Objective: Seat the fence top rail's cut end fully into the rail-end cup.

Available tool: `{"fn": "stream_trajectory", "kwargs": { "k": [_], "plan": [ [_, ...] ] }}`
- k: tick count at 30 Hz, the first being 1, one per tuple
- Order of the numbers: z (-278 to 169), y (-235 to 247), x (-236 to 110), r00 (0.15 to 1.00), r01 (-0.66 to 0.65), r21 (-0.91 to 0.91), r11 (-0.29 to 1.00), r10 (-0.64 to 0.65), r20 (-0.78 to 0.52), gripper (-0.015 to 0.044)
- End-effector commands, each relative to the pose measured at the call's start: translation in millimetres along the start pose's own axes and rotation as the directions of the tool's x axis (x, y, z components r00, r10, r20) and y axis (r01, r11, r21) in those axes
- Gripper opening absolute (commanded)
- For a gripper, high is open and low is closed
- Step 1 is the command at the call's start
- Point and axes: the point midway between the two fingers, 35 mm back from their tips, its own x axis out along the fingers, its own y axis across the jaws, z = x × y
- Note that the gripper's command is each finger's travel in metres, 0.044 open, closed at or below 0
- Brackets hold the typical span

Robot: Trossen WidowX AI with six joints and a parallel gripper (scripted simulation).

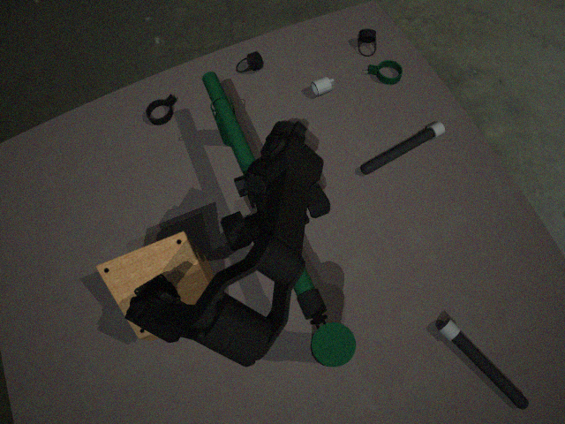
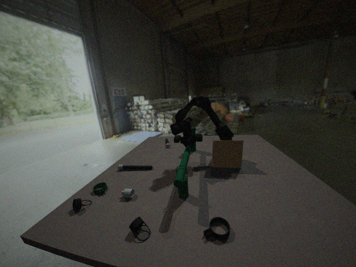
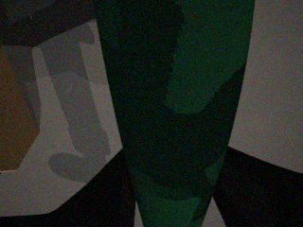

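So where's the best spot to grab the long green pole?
Mid-length on the bare round shaft of the green rail, coming down from above with fingers straddling its width. That stretch is smooth, raised off the table and away from both ends' fittings. The end effector already grips it there.

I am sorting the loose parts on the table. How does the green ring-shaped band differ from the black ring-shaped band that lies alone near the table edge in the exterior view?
The green band is bright green; the black band is black. In the top view the green band lies beside a small black fitting and a white cap, whereas the black band lies apart, on the other side of the green rail. Both are open rings with a short tab, lying flat and untouched.
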Motion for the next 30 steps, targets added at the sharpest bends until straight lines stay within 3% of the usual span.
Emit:
{"fn": "stream_trajectory", "kwargs": {
  "k": [1,30],
  "plan": [
    [-4.1,-1.0,-1.3,1.0,0.007,0.0,1.0,-0.007,-0.005,0.0],
    [-14.8,-1.6,0.3,1.0,0.007,0.0,1.0,-0.007,-0.005,0.0]
  ]
}}
